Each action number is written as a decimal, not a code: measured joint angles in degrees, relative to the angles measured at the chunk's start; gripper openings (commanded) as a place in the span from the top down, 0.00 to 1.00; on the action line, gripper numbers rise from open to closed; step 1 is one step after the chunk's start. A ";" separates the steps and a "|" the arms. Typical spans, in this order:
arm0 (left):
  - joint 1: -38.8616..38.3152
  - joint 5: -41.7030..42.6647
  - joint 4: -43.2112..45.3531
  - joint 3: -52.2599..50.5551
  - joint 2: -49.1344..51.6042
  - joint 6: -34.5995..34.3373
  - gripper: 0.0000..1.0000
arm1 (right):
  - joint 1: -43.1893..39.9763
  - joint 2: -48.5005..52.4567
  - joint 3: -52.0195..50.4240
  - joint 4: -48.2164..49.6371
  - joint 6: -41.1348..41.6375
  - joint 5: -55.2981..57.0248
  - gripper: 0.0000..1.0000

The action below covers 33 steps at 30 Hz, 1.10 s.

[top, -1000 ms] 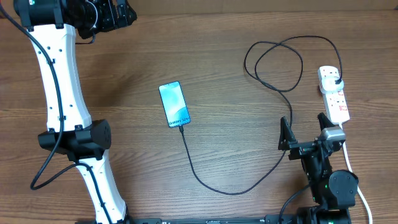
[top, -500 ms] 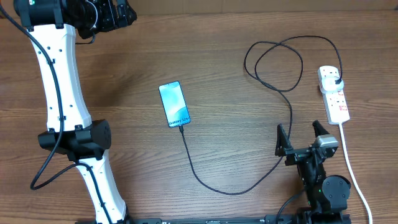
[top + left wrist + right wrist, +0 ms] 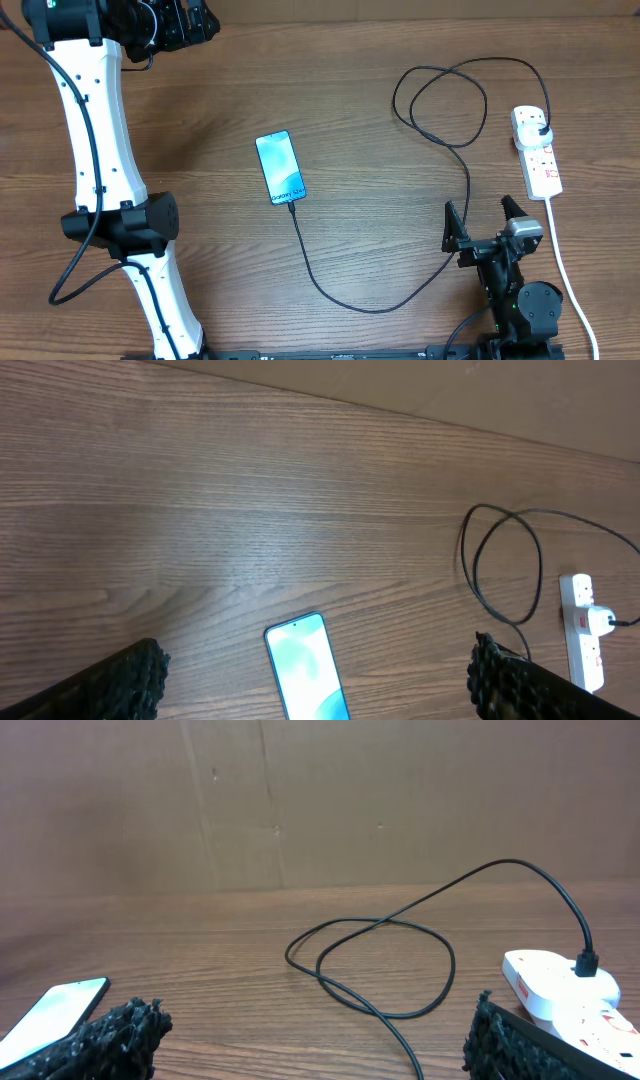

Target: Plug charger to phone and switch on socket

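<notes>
The phone [image 3: 280, 168] is lying screen up and glowing near the middle of the table [image 3: 380, 60]. The charger [image 3: 340, 290] is running from the phone's near edge in a long curve and a loop to the socket [image 3: 537, 152] on the right, its plug sitting in the far outlet. The right gripper [image 3: 482, 215] is hovering near the socket's near end with fingers spread and empty, and the left gripper [image 3: 316, 648] is hanging spread and empty at the far left.

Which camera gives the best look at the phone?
The overhead camera: the phone shows whole, seen from above, its blue screen lit. The left wrist camera cuts off the phone at its lower end. The right wrist camera catches only part of the phone, at a flat angle, lower left.
</notes>
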 measured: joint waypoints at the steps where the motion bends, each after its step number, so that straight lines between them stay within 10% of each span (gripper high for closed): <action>1: 0.00 0.00 0.00 0.00 0.00 0.00 0.00 | 0.00 0.00 0.00 0.00 0.00 0.02 0.00; 33: -1.90 0.02 -0.07 -0.22 -0.04 0.00 0.00 | 0.00 0.00 0.00 -0.02 0.02 0.00 0.00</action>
